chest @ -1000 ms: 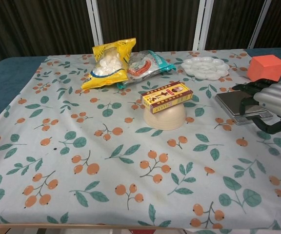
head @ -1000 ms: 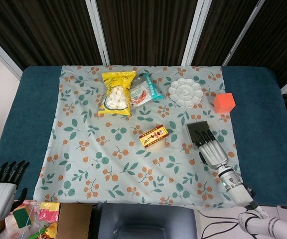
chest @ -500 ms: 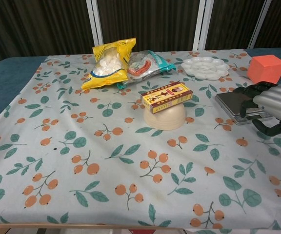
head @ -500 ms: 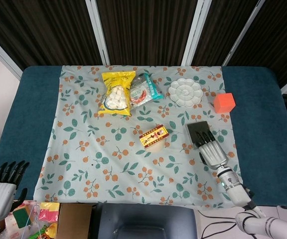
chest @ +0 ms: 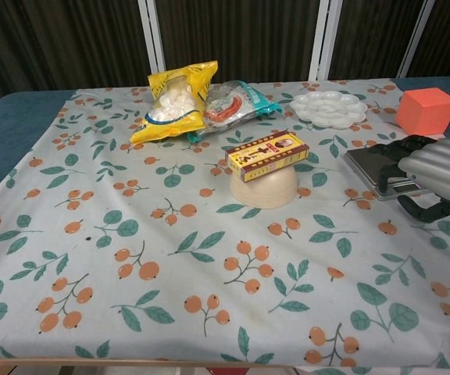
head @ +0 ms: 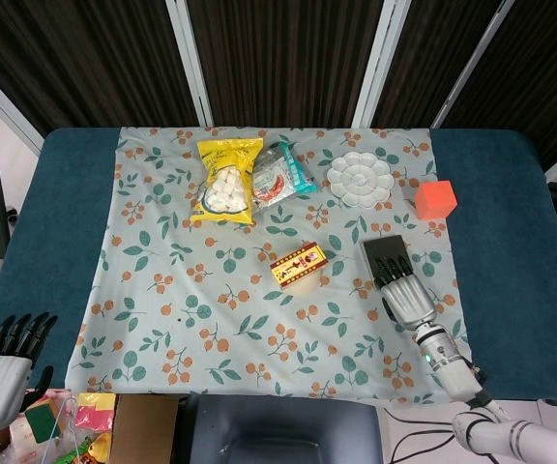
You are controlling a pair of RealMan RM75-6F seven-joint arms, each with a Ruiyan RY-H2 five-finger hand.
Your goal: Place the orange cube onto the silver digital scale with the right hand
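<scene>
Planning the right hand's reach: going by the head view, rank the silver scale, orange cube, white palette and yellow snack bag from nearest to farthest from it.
From the right hand:
1. Silver scale, under its fingers.
2. Orange cube, beyond, to the right.
3. White palette, beyond, slightly left.
4. Yellow snack bag, far left.

Bright, even overhead lighting, soft faint shadows, both views sharp, dark backdrop, no glare
</scene>
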